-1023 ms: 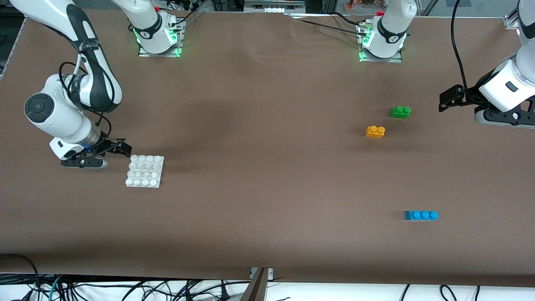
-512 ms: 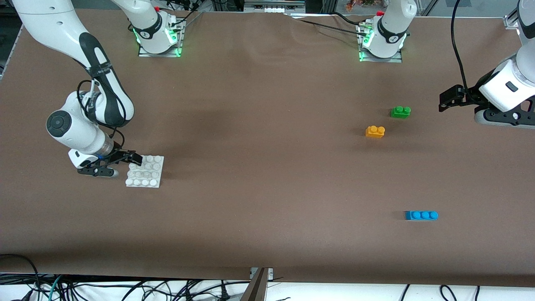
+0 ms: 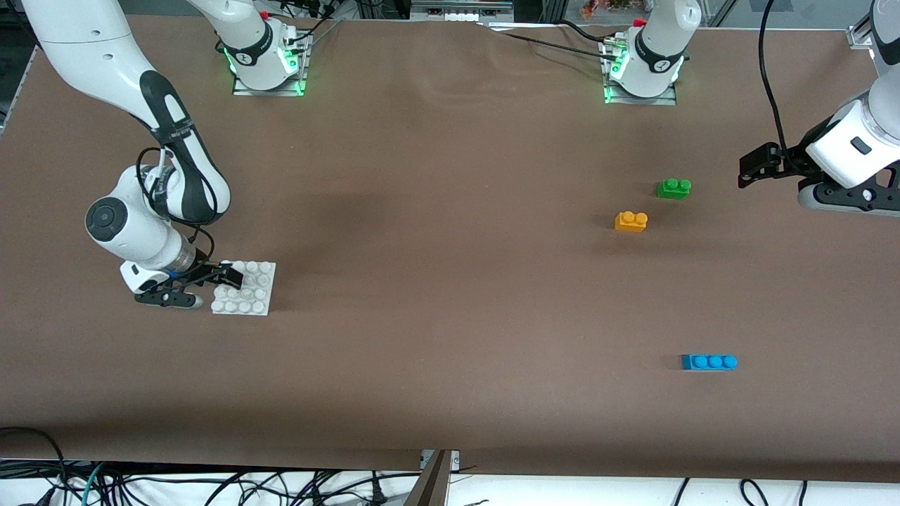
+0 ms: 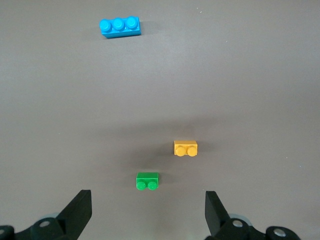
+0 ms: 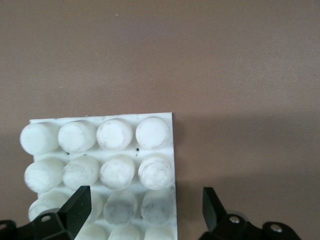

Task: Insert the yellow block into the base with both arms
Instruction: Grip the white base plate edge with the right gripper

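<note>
1. Since a second ago, the right gripper (image 3: 226, 277) has come from just beside the base (image 3: 259, 303) to a place over its studs, at the edge toward the right arm's end of the table; nothing else has shifted.
2. Its jaws stand wide and hold nothing. In the right wrist view one finger (image 5: 76, 206) lies over the studs and the other (image 5: 212, 206) over bare cloth past the plate's edge; whether either touches the base (image 5: 157, 121) I cannot tell.
3. At the other end of the table the left gripper (image 3: 754, 167) waits in the air, jaws spread wide (image 4: 146, 212) and empty, near the table's edge and just off from the green block (image 3: 673, 187).
4. On the cloth, the yellow block (image 3: 631, 221) lies untouched, studs up, close to the green block (image 4: 147, 181) yet apart from it, and nearer to the front camera. The left wrist view shows it (image 4: 185, 148) with open cloth on every side.
5. Nearer still to the front camera, the blue block (image 3: 709, 362) lies well apart from both (image 4: 119, 27).
6. Between the base and the blocks, the brown table (image 3: 450, 281) runs wide and bare.
</note>
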`<state>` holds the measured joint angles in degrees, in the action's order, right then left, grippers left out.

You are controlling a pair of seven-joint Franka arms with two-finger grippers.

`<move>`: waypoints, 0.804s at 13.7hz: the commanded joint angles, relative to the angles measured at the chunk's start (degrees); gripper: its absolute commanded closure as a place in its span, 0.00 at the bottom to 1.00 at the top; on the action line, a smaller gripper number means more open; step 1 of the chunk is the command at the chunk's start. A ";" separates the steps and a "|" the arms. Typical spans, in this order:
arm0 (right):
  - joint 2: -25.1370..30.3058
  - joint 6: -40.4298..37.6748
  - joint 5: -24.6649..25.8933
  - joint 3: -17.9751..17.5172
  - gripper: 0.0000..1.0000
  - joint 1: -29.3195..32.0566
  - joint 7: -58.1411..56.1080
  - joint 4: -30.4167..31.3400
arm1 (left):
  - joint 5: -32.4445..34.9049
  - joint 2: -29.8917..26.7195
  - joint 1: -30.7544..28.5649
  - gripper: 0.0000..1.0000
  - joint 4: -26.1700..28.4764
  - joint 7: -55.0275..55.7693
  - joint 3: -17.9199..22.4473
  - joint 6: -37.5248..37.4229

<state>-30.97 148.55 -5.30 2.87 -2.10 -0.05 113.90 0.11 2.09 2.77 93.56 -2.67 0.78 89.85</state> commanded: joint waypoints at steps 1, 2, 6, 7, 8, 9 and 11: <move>-1.89 1.48 -0.59 -1.20 0.01 1.75 -1.26 -1.40 | -0.02 -0.51 -0.23 0.00 -0.40 -1.29 0.01 -0.91; -2.25 1.92 -0.50 -1.20 0.01 1.75 -1.35 -1.40 | -0.02 -0.51 -0.23 0.00 -0.40 -1.29 0.01 -0.91; -3.13 3.15 -0.68 -1.28 0.02 1.75 -1.26 -1.40 | -0.02 -0.51 -0.31 0.00 -0.40 -1.38 0.01 -0.91; -3.39 3.76 -0.68 -1.89 0.02 1.84 -1.18 -1.40 | -0.02 -0.51 -0.23 0.00 -0.40 -1.38 0.01 -0.91; -3.83 4.38 -0.76 -2.16 0.03 1.84 -1.09 -1.49 | -0.02 -0.51 -0.31 0.00 -0.40 -1.38 0.01 -0.91; -4.35 4.73 -0.76 -2.25 0.05 1.75 -1.00 -1.75 | -0.02 -0.51 -0.31 0.00 -0.40 -1.38 0.01 -0.91; -4.71 4.82 -0.76 -2.34 0.10 1.75 -0.83 -2.19 | -0.02 -0.51 -0.31 0.00 -0.40 -1.46 0.01 -1.00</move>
<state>-33.93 152.32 -5.37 1.75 -1.57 -0.32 113.33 0.11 2.09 2.77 93.56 -2.67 0.80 89.85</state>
